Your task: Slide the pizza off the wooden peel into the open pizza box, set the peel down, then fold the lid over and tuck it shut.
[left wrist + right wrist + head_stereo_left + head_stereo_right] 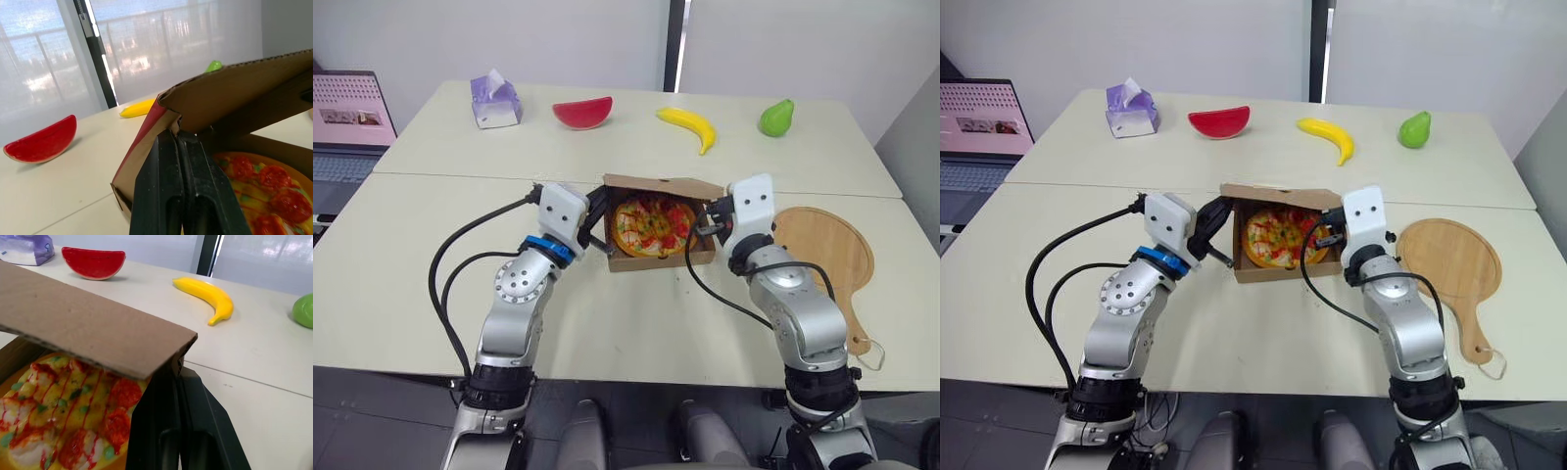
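Pale table [607, 323], head view: pizza box [656, 262] stood at centre with its lid half raised, and the pizza [651, 227] lay inside. The wooden peel [822, 250] lay flat on the table right of the box. Left wrist view: left gripper [175, 134] had its fingers pressed together at the box's corner flap. Right wrist view: right gripper [176, 374] had its fingers pressed together beneath the lid's edge, beside the pizza.
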